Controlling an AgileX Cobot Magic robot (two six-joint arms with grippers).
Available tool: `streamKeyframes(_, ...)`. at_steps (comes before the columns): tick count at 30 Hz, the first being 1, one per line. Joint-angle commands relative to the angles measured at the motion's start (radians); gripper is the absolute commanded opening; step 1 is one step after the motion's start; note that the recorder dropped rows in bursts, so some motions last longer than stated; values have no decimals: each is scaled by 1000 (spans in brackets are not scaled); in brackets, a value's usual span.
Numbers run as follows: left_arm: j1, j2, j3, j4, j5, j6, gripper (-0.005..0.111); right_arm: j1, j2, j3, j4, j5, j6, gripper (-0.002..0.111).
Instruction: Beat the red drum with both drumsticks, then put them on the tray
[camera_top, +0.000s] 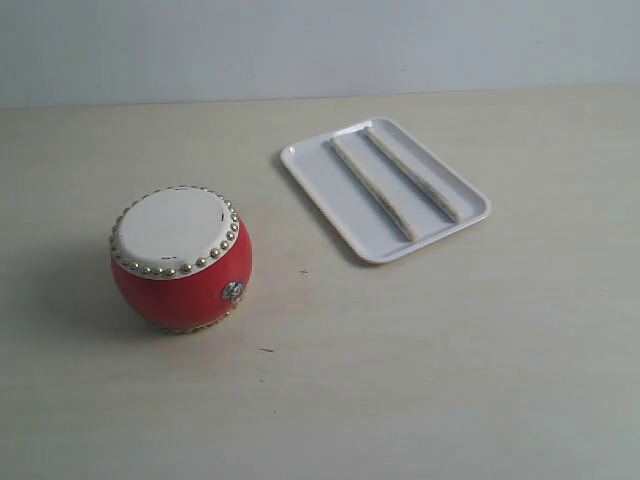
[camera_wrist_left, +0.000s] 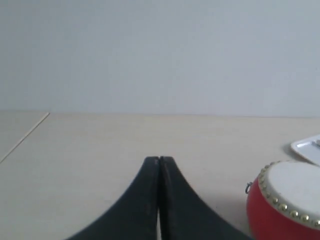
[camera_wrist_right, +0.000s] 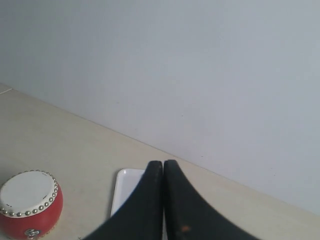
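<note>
My left pincer (camera_wrist_left: 159, 159) is closed, its two black fingers pressed flat together with nothing between them. My right pincer (camera_wrist_right: 163, 162) is closed and empty in the same way, and both are held well above the pale table (camera_top: 450, 380). Nearest to me, on the table's left half, the red drum (camera_top: 180, 258) stands upright, its cream skin ringed with gold studs and a small silver emblem on its side. Farther back, toward the table's far edge and well apart from the drum on its right, lies the white tray (camera_top: 340, 197), set at a slant to that edge. Both drumsticks (camera_top: 373, 187) lie inside it, side by side along its length, parallel and not touching. Beyond the far edge rises a plain pale wall (camera_top: 320, 40).
</note>
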Motion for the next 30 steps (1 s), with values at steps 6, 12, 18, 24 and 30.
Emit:
streamKeyframes(6, 4, -9, 214, -5, -65, 5, 0, -3, -3, 5, -2, -11, 2, 0)
streamKeyframes(12, 4, -9, 214, -2, -63, 5, 0, -3, -3, 5, -2, -11, 4, 0)
streamKeyframes(18, 4, -9, 214, -2, -63, 5, 0, -3, -3, 5, -2, -11, 4, 0)
streamKeyframes(24, 4, -9, 214, -2, -63, 5, 0, -3, -3, 5, -2, -11, 4, 0)
streamKeyframes(30, 4, -9, 214, -2, -63, 5, 0, -3, -3, 5, -2, -11, 6, 0)
